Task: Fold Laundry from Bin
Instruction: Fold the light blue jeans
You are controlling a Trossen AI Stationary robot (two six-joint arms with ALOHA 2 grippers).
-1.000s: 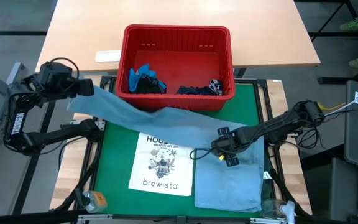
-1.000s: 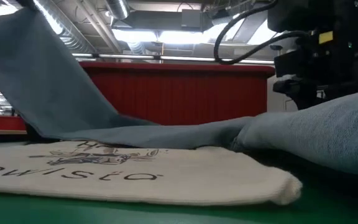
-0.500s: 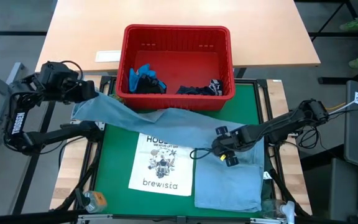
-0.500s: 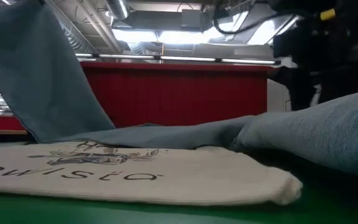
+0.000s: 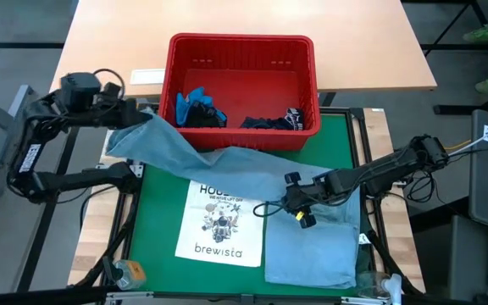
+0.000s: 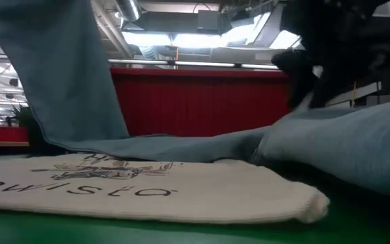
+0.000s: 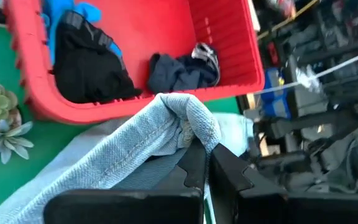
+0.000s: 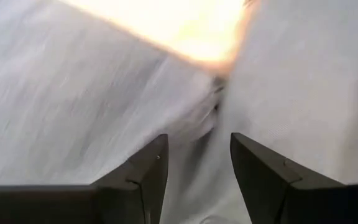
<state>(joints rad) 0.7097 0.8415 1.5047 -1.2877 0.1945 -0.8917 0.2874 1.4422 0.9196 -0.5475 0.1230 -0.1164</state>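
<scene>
Left gripper point(image 7: 202, 163) clamped on a bunched corner of the denim jeans point(image 5: 227, 165); right gripper point(image 5: 295, 198) spread apart just over the cloth.

Stretched long from the lifted corner beside the red bin point(image 5: 242, 52), slanting across the green mat point(image 5: 155, 212) to a flat heap at the right front. Partly over the white tote bag point(image 5: 219, 229). In the bin, a bright blue garment point(image 5: 195, 100) and dark garments point(image 5: 271, 121). Beyond, a tan tabletop point(image 5: 244, 17) and bright ceiling lights point(image 6: 202, 37).
</scene>
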